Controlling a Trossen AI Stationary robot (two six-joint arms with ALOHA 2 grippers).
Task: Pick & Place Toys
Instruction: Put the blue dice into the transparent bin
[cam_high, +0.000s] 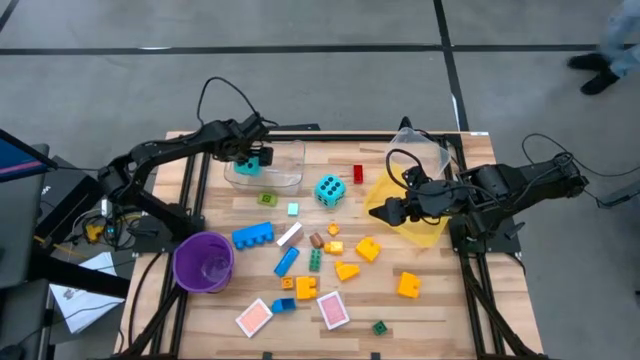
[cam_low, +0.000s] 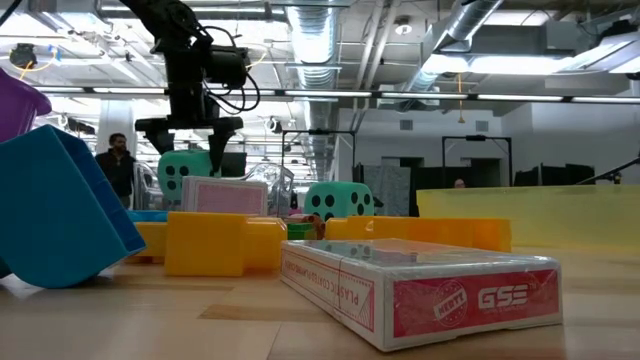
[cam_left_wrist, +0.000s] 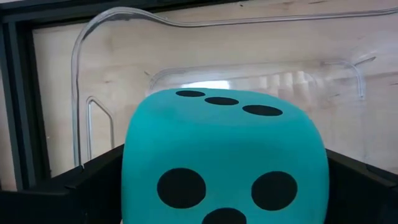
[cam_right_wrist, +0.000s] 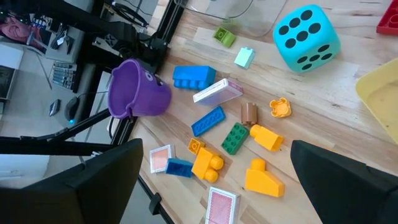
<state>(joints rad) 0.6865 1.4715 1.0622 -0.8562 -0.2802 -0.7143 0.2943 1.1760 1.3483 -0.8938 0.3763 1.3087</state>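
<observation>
left pincer (cam_high: 254, 160): upper left of the high view, over the clear bin (cam_high: 285, 178); fingers spread wide either side of a cyan die (cam_left_wrist: 224, 162). Die fills the left wrist view. Gripped or just let go: cannot tell.
die location: inside/over the left end of the clear bin, at the far edge of the bench (cam_high: 440, 320).
right pincer (cam_high: 378, 213): centre right of the high view, jaws wide, empty, over the near edge of the yellow bin (cam_high: 425, 228), pointing toward the toy pile.
step: judged as drop-off of one die into the clear bin, while the right arm lines up for its next pick.
left on bench: second cyan die (cam_high: 331, 190), blue bricks (cam_high: 254, 235), yellow bricks (cam_high: 368, 250), green brick (cam_high: 315, 260), red brick (cam_high: 358, 173), pink cards (cam_high: 333, 310), all mid-frame.
purple cup (cam_high: 204, 262): lower left, not a toy.
next move: left arm lifts clear of the bin walls without dragging the die; right pincer needs to descend on a nearby brick, jaws squared to its sides.
</observation>
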